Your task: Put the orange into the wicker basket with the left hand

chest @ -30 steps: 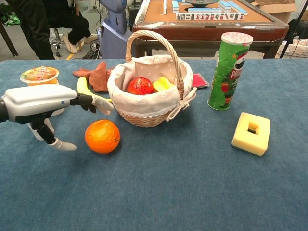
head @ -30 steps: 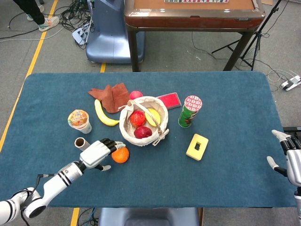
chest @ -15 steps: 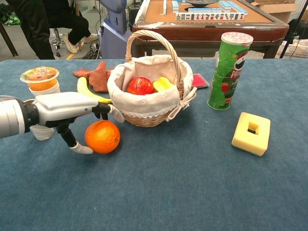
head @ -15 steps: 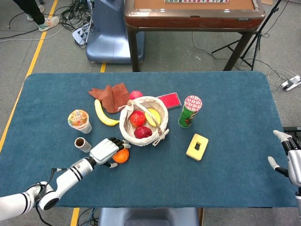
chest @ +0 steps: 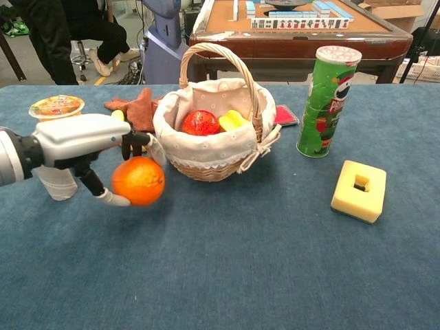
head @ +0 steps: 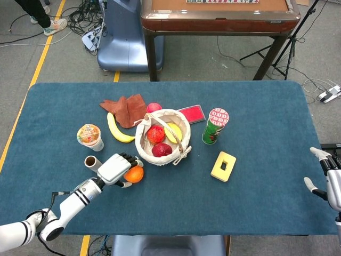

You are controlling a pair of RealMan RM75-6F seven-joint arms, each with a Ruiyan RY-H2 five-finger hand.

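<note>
The left hand [chest: 82, 148] grips the orange [chest: 138, 181] — fingers lying over its top, thumb hooked beneath — and the fruit hangs clear of the blue table [chest: 275, 261] in the chest view, just left of the wicker basket [chest: 206, 155]. From the head view the same orange [head: 134, 174] sits under the hand [head: 116, 167], close to the basket's near-left rim [head: 139, 149] but outside it.

Inside the cloth-lined basket lie a red fruit [chest: 201, 123] and a yellow one [chest: 234, 120]; the head view shows a darker red fruit [head: 162, 150] there too. Left of the basket stand a sealed cup of orange dessert [head: 89, 136] and a small cardboard tube [head: 92, 162]. A banana [head: 118, 130] and a brown cloth [head: 125, 109] lie behind. A green chip can [chest: 327, 102] stands upright right of the basket, a yellow block with a slot [chest: 357, 190] in front of it.

The right hand [head: 329, 178] shows at the table's right edge — fingers spread, holding nothing.
</note>
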